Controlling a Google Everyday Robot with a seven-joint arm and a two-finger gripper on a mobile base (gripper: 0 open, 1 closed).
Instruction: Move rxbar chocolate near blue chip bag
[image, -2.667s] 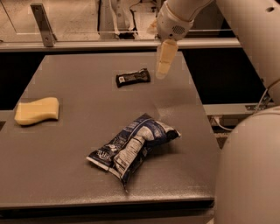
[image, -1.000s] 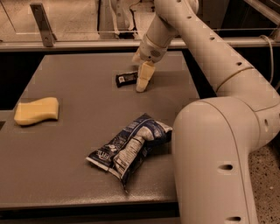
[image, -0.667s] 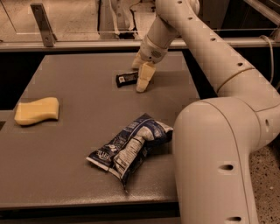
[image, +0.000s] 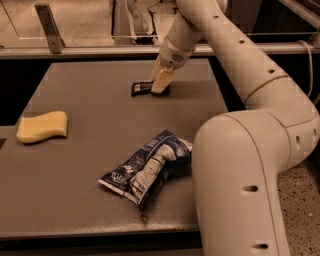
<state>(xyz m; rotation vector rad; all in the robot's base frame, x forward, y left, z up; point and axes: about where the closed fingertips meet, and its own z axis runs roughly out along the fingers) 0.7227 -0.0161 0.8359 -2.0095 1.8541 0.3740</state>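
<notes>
The rxbar chocolate (image: 141, 88) is a small flat black bar lying at the far middle of the grey table (image: 75, 165). My gripper (image: 160, 88) reaches down from the white arm and sits on the bar's right end, hiding that end. The blue chip bag (image: 148, 166) is a large crumpled dark-blue and white bag lying nearer the front, right of the middle, well apart from the bar and the gripper.
A yellow sponge (image: 42, 126) lies at the table's left side. The arm's large white body (image: 245, 180) stands at the table's right front corner, right next to the chip bag. A rail (image: 75, 50) runs along the far edge.
The gripper came down from above the table's far right to the bar's right end. In the last second it shifted slightly left onto it. The bag and sponge have not moved.
</notes>
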